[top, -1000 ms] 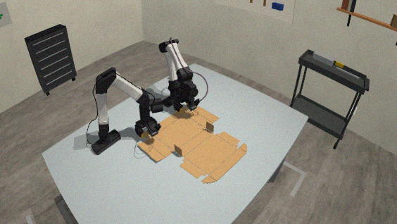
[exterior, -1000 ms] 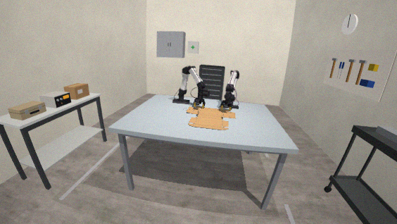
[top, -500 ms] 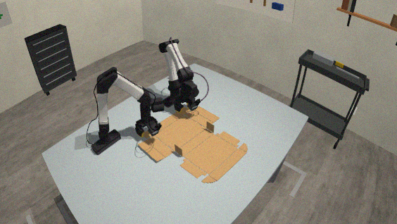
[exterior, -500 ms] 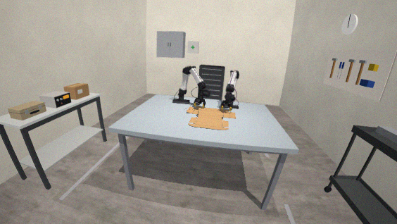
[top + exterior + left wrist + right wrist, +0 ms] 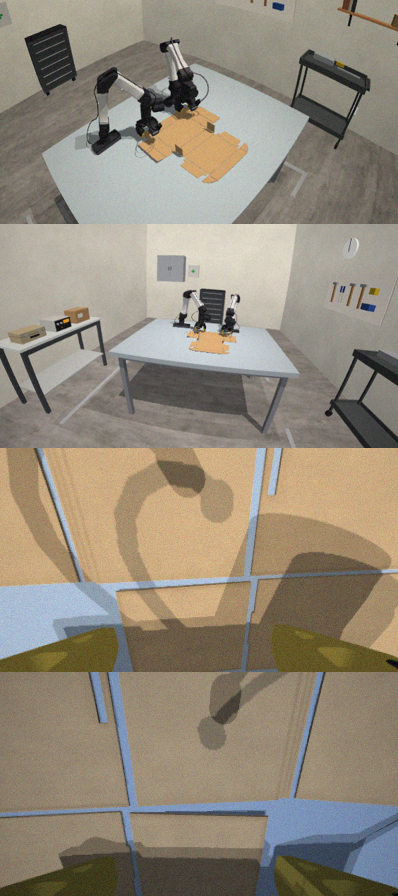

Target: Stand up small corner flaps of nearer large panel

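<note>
The paper box [image 5: 209,152] [image 5: 209,346] lies unfolded on the table. At the far end of its base panel [image 5: 183,129], two small dark-looking flaps stand up: one flap [image 5: 210,127] on the left arm's side and one flap [image 5: 179,150] on the right arm's side. My left gripper [image 5: 190,109] [image 5: 226,333] [image 5: 194,634] is open and empty over the near left corner; a near flap [image 5: 185,607] lies about flat below its fingers. My right gripper [image 5: 148,137] [image 5: 200,330] [image 5: 196,865] is open and empty over the near right corner, with the other near flap [image 5: 197,831] nearly flat below.
The box's far lid part [image 5: 229,163] and its side panels [image 5: 209,114] [image 5: 155,152] lie flat. Both arms reach in from the robot's edge of the table [image 5: 116,190] [image 5: 148,347]. Shadows of the arms darken both near corners in the wrist views.
</note>
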Controlling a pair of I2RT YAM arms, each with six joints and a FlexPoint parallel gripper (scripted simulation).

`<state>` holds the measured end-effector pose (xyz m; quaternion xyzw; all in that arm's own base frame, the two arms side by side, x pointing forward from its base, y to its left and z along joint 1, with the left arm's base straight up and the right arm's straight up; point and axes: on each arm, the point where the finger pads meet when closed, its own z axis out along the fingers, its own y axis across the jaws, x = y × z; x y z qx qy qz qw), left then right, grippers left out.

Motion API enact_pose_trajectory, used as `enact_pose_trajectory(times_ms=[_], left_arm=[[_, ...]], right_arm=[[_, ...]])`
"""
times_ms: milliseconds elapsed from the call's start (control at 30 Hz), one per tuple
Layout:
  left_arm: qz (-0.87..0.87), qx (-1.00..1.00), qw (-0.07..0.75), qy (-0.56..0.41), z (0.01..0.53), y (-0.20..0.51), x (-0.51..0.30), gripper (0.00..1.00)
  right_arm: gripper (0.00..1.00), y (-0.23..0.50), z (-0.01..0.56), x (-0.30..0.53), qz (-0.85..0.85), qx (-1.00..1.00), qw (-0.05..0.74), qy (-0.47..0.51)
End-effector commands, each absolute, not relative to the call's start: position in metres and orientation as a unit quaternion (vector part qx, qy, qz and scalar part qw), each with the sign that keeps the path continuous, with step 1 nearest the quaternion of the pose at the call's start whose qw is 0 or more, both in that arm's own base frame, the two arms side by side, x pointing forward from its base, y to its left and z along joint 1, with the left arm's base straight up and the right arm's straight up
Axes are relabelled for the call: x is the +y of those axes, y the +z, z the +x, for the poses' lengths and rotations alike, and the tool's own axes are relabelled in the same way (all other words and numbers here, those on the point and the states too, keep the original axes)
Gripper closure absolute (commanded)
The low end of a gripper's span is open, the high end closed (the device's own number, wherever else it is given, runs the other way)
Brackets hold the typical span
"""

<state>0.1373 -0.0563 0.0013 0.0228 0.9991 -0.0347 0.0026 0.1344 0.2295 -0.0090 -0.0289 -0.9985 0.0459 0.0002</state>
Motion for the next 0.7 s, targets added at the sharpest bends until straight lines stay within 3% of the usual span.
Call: enact_pose_trajectory(times_ms=[0,667], left_arm=[[0.024,0.998,0.012,-0.061,0.145,0.005,-0.071,0.23],[0.023,0.997,0.019,-0.066,0.146,0.019,-0.081,0.23]], right_arm=[[0.23,-0.017,0.129,0.216,-0.028,-0.996,0.006,0.08],[0.23,-0.017,0.129,0.216,-0.028,-0.996,0.006,0.08]])
